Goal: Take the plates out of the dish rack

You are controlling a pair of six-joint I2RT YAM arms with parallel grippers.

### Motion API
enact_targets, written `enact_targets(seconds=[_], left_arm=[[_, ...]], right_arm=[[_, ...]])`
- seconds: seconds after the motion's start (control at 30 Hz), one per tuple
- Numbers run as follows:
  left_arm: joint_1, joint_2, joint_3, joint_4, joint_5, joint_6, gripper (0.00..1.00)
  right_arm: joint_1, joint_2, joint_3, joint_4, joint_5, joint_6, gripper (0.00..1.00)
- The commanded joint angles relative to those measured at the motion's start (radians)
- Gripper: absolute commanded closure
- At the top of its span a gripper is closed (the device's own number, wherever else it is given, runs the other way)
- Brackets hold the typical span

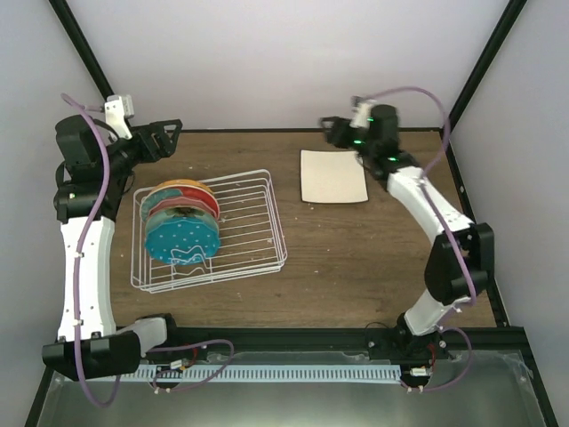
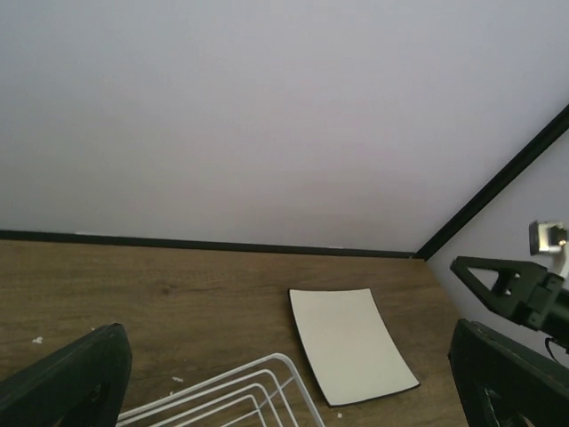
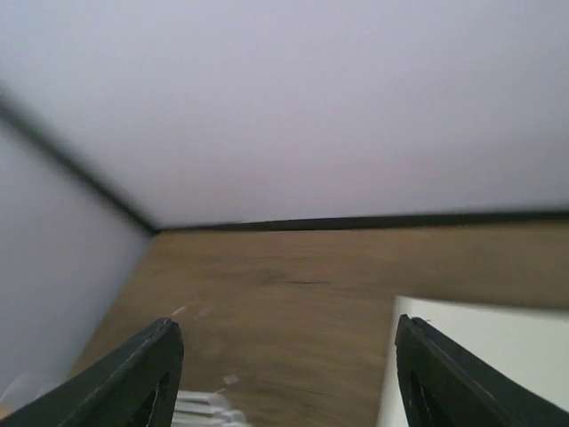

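Plates: upright in dish rack, left end, just nearward of left gripper, spread, empty, the nearer tool. Cream mat: flat on table, by right gripper, parted, empty.

Brown wooden table bordered by pale walls.
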Motion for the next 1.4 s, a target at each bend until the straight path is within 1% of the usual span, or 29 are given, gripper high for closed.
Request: enact_targets(seconds=[0.0,0.03,0.13,0.2,0.27,0.37,0.5,0.63,0.77,1.0,1.23,1.37], left_arm=[[0.005,0.012,-0.014,-0.003,-0.024,-0.018,0.00],[0.005,0.012,-0.012,-0.001,-0.027,-0.018,0.00],[0.006,0.005,-0.008,-0.004,-0.039,-0.013,0.00],[0.007,0.000,-0.007,-0.010,-0.046,-0.010,0.00],[0.007,-0.004,-0.007,-0.017,-0.047,-0.012,0.00],[0.010,-0.008,-0.007,-0.021,-0.045,-0.021,0.00],[0.017,-0.008,-0.009,-0.020,-0.037,-0.036,0.00],[0.023,-0.003,-0.009,-0.015,-0.033,-0.047,0.00],[0.026,-0.001,-0.007,-0.013,-0.030,-0.051,0.00],[0.029,0.003,-0.009,-0.009,-0.022,-0.053,0.00],[0.030,0.012,-0.004,-0.005,-0.021,-0.060,0.00],[0.031,0.014,-0.004,-0.005,-0.016,-0.060,0.00]], right_arm=[[0.316,0.057,0.147,-0.012,-0.119,-0.545,0.32],[0.367,0.063,0.142,-0.002,-0.112,-0.592,0.31],[0.485,0.056,0.070,0.118,-0.116,-0.675,0.30],[0.549,0.069,0.044,0.169,-0.125,-0.730,0.28],[0.597,0.094,0.048,0.184,-0.162,-0.786,0.27],[0.653,0.151,0.091,0.171,-0.197,-0.843,0.27],[0.711,0.231,0.179,0.108,-0.241,-0.904,0.29],[0.776,0.297,0.249,0.046,-0.234,-0.964,0.32],[0.806,0.305,0.230,0.099,-0.222,-0.948,0.37],[0.824,0.351,0.256,0.091,-0.193,-0.965,0.43],[0.827,0.408,0.289,0.123,-0.097,-0.981,0.44],[0.828,0.443,0.314,0.115,-0.080,-0.989,0.46]])
